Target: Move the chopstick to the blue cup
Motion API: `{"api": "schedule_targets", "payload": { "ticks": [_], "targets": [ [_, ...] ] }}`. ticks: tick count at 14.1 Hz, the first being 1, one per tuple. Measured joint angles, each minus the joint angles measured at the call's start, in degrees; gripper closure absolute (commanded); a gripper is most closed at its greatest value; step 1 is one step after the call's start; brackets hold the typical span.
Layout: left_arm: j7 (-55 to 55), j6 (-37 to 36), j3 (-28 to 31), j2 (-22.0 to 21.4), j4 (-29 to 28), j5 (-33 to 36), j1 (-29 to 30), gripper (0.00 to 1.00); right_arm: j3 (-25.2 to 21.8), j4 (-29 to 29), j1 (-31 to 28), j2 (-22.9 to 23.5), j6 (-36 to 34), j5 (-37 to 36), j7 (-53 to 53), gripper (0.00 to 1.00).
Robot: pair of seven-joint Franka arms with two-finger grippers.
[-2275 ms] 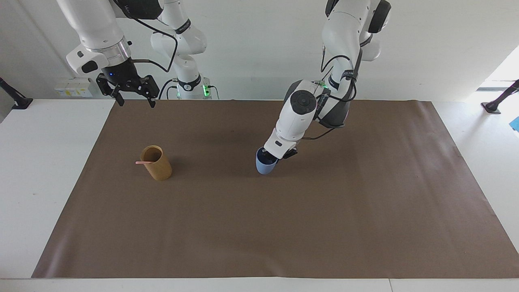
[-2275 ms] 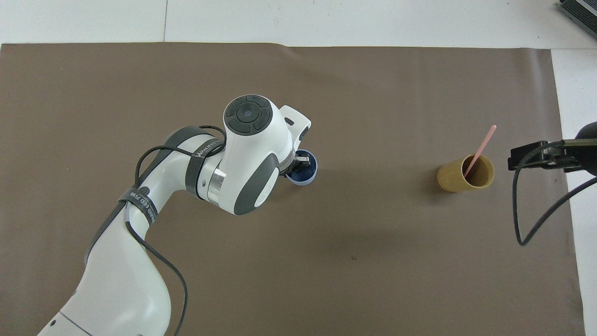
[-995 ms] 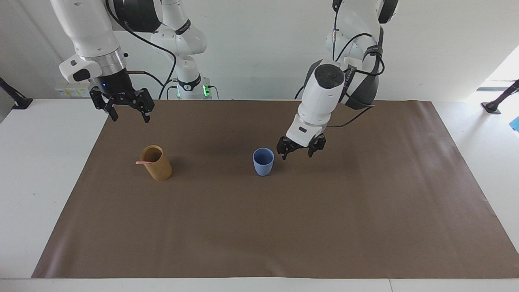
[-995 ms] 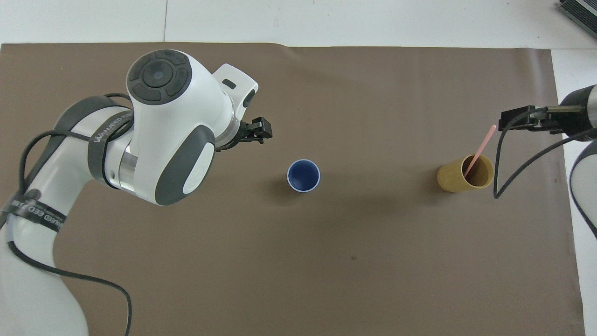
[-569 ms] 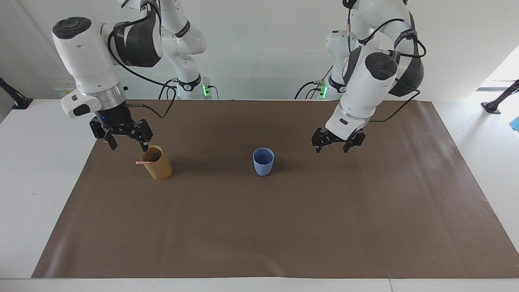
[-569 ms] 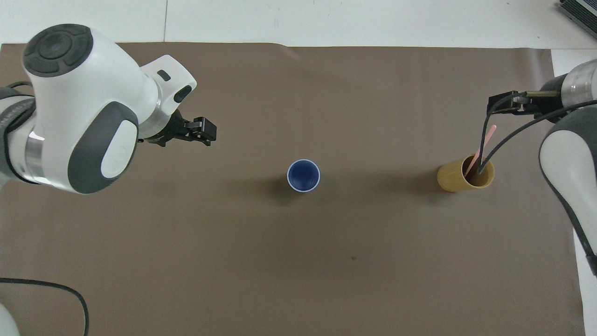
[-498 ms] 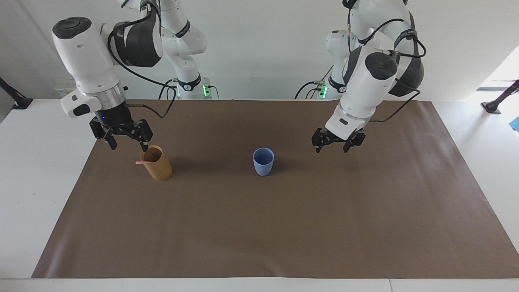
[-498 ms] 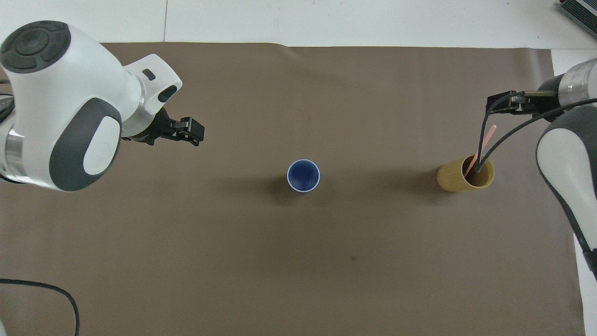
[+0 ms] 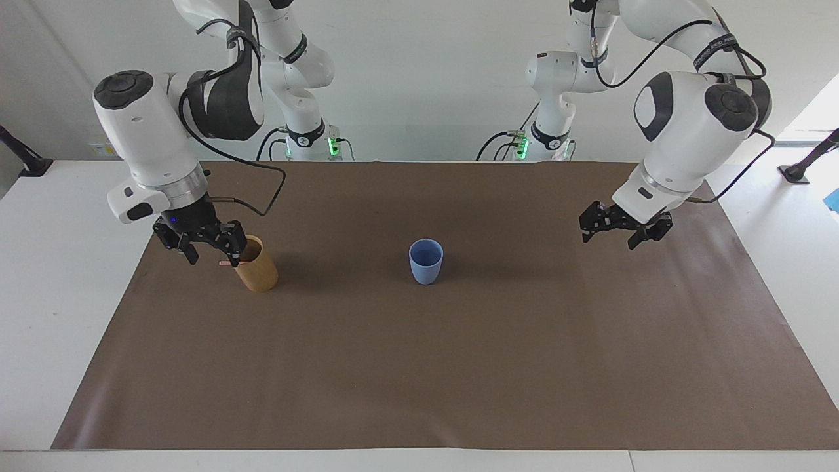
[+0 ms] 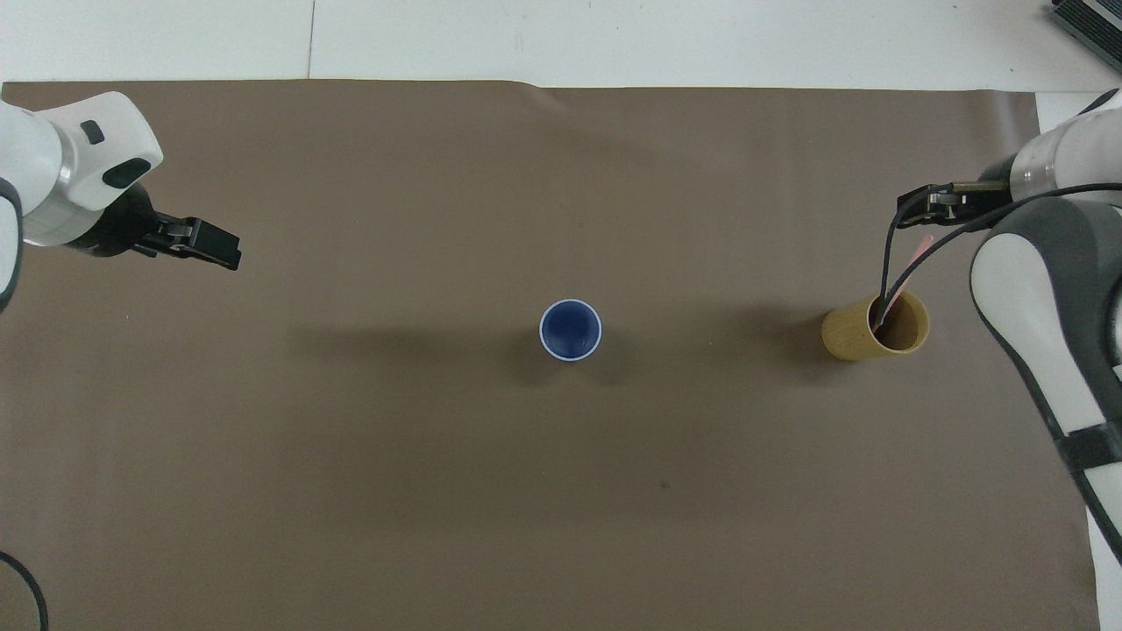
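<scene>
One pale pink chopstick (image 9: 227, 263) leans in a tan-brown holder (image 9: 257, 267) toward the right arm's end of the table. Its upper end sticks out over the rim; it also shows in the overhead view (image 10: 914, 255). My right gripper (image 9: 212, 253) is open and raised near the holder, one finger on each side of the stick's upper end. In the overhead view the right gripper (image 10: 920, 212) is over the stick's tip. The blue cup (image 9: 426, 261) stands upright and empty mid-table (image 10: 570, 329). My left gripper (image 9: 610, 238) is open and empty, raised over the mat (image 10: 217, 251).
A brown mat (image 9: 419, 367) covers most of the white table (image 9: 59, 275). The tan holder (image 10: 874, 328) stands level with the blue cup. The right arm's black cable (image 10: 894, 263) hangs over the holder's mouth.
My left gripper has let go of the blue cup, opened and drawn back toward the left arm's end. My right gripper has come down from above the mat's edge to the chopstick's upper end.
</scene>
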Motion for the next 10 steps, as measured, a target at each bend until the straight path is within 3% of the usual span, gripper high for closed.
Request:
{"api": "schedule_targets", "payload": {
  "ticks": [2, 3, 10],
  "targets": [
    [1.98, 0.0, 0.01, -1.67, 0.06, 0.0, 2.29, 0.0, 0.01, -2.11, -0.11, 0.02, 1.9, 0.01, -0.64, 0.83],
    [2.24, -0.05, 0.0, -2.83, 0.1, 0.01, 2.78, 0.0, 0.06, -2.67, -0.1, 0.01, 2.15, 0.02, -0.67, 0.99],
    [2.28, -12.04, -0.3, -9.34, 4.47, 1.37, 2.87, 0.0, 0.11, -3.08, -0.1, -1.08, 2.17, 0.05, -0.7, 1.0]
  ]
}}
